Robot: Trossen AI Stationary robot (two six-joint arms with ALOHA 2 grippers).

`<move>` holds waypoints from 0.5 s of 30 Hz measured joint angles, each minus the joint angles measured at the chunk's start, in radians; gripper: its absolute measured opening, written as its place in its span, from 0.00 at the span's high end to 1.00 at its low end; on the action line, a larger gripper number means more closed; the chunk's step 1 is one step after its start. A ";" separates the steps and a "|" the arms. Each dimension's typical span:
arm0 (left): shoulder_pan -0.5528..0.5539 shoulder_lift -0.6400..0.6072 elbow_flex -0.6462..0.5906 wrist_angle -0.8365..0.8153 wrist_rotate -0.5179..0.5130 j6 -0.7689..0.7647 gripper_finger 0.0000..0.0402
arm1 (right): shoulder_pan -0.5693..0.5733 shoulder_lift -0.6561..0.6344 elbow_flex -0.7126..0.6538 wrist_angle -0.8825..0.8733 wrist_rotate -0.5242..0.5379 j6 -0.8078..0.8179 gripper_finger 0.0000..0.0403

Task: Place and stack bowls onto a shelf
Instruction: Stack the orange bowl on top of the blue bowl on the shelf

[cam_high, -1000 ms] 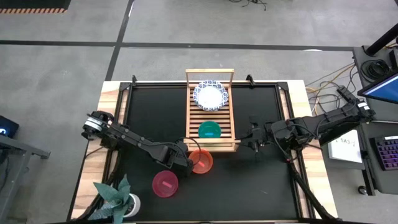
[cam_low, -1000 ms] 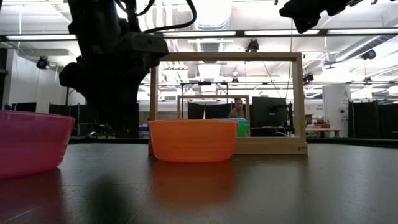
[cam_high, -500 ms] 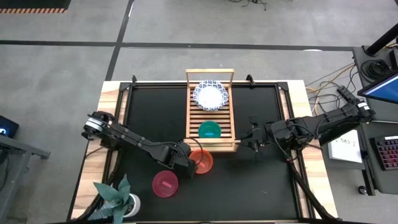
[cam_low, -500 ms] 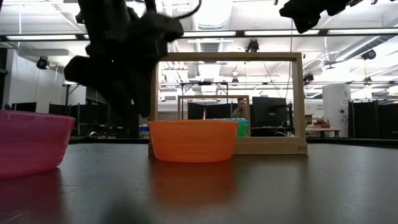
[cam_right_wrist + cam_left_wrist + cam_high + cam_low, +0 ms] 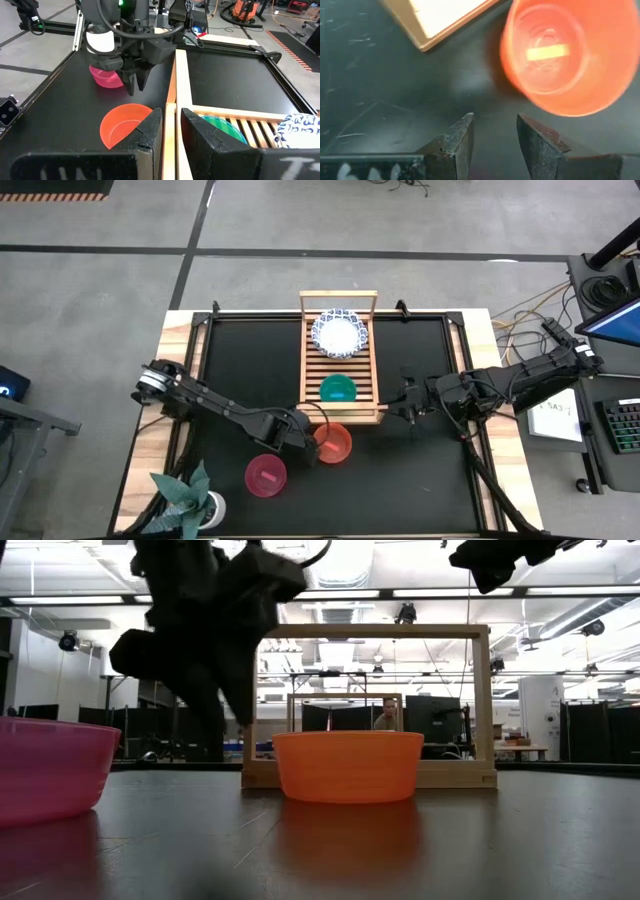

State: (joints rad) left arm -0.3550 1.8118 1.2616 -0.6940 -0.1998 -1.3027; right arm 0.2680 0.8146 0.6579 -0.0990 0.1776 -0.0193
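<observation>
The orange-red bowl (image 5: 333, 443) stands upright on the black mat just off the shelf's near end and looks blurred in the left wrist view (image 5: 565, 55). My left gripper (image 5: 303, 432) hovers open beside it, fingers pointing down (image 5: 136, 82), with bare mat between fingers and bowl. The magenta bowl (image 5: 266, 476) sits on the mat nearer the near-left. The wooden shelf (image 5: 372, 360) carries a teal-green bowl (image 5: 337, 388) and a white blue-rimmed bowl (image 5: 339, 332). My right gripper (image 5: 171, 117) waits, slightly open, at the shelf's near-right corner.
A potted artificial plant (image 5: 185, 495) stands at the near-left corner of the table. The shelf's tall frame rail (image 5: 370, 632) rises behind the orange-red bowl. Bare mat lies right of the shelf and along the near edge. A person (image 5: 380, 715) shows far off in the room.
My left gripper has moved a little toward the table's right and tipped. The orange-red bowl has slid along the mat toward the right and slightly toward the near edge, staying upright. The right arm has kept still.
</observation>
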 joint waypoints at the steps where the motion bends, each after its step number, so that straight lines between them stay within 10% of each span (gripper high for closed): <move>1: 0.000 0.000 0.005 0.013 0.000 0.000 0.67 | 0.000 0.000 0.000 0.000 0.000 0.000 0.85; 15: 0.000 -0.002 -0.034 0.165 -0.117 -0.071 0.67 | 0.000 0.000 0.000 0.000 0.000 -0.008 0.85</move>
State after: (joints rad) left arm -0.3546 1.8095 1.2276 -0.5292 -0.3167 -1.3738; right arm 0.2683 0.8146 0.6579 -0.0994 0.1775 -0.0273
